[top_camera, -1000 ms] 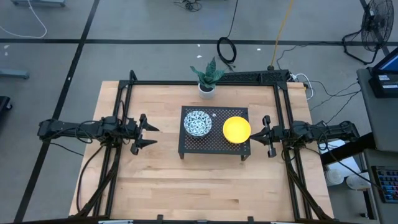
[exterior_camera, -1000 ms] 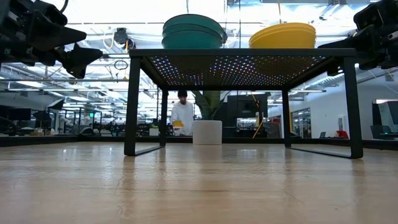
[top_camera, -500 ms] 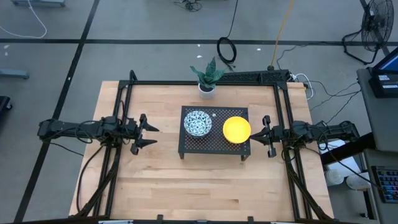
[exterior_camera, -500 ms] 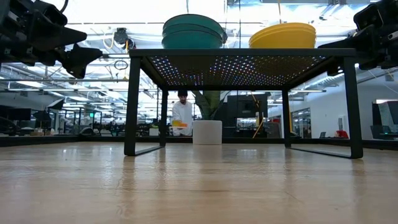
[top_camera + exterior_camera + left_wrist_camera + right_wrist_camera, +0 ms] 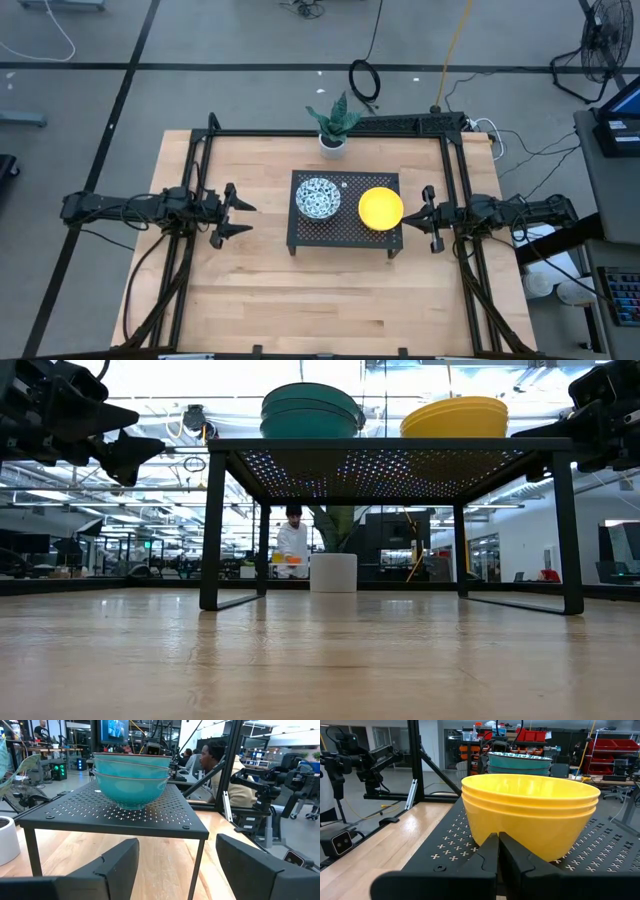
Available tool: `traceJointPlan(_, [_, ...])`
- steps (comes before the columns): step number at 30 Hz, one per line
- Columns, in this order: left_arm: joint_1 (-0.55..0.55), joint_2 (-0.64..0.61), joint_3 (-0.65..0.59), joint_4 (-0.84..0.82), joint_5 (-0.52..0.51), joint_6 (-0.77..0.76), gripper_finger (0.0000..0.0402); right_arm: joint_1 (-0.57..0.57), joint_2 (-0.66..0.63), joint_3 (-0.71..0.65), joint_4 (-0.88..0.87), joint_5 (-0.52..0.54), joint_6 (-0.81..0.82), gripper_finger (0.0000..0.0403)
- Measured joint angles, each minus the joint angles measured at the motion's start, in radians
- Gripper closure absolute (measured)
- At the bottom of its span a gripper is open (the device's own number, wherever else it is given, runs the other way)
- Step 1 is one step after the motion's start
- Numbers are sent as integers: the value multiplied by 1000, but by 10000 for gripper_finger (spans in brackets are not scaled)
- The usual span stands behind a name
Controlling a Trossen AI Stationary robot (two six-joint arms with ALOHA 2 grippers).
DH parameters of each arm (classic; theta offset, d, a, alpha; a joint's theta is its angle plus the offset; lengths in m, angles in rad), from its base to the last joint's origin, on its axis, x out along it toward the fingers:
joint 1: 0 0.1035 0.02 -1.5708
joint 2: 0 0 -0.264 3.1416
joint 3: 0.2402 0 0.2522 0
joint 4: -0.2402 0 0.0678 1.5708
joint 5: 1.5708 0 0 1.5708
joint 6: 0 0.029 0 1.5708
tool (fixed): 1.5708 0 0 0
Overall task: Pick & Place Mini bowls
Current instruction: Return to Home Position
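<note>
A black perforated stand (image 5: 345, 232) sits mid-table with two stacks of mini bowls on its top. The patterned stack (image 5: 318, 197), teal outside (image 5: 132, 780), rests on the stand's left half. The yellow stack (image 5: 380, 207) (image 5: 530, 812) rests on its right half. My left gripper (image 5: 243, 218) (image 5: 175, 865) hovers open left of the stand, pointing level at it, with nothing between its fingers. My right gripper (image 5: 407, 216) (image 5: 498, 845) is shut just right of the stand, pointing level at the yellow stack from close by.
A white plant pot (image 5: 332, 143) stands at the far edge behind the stand. Black frame rails (image 5: 200, 170) run along the table's left, right and far sides. Bare wood (image 5: 330, 300) lies in front of the stand. A person (image 5: 293, 545) is in the room beyond.
</note>
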Motion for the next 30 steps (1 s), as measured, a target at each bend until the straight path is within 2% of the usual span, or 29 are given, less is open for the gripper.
traceJointPlan(11, [0, 0, 0, 0, 0, 0, 153, 0, 0, 0, 0, 0, 0, 403])
traceJointPlan(24, [0, 0, 0, 0, 0, 0, 131, 0, 0, 0, 0, 0, 0, 403])
traceJointPlan(30, [0, 0, 0, 0, 0, 0, 137, 0, 0, 0, 0, 0, 0, 403])
